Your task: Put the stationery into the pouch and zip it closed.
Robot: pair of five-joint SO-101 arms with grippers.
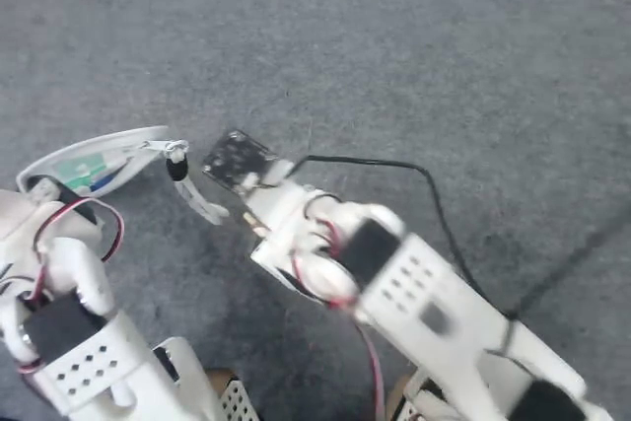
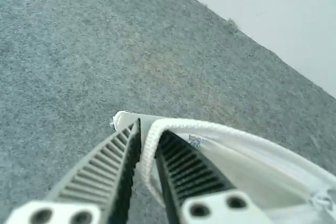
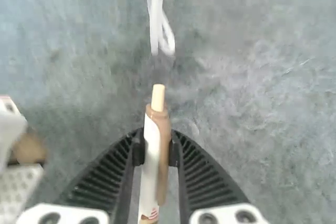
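Tan stick (image 3: 156, 124) is clamped in the right claw (image 3: 156, 141) near the pouch (image 2: 252, 150), rim pinched by the left claw (image 2: 148, 129), so loading's underway and lining up with the opening is probably needed next.

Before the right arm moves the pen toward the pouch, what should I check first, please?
1. Pen held in right gripper: ok.
2. Left gripper shut on pouch rim: ok.
3. Pouch mouth open enough: cannot tell.
4. Pen tip at pouch mouth: not ok, it faces the white strap.
5. Black cable away from pouch: ok.
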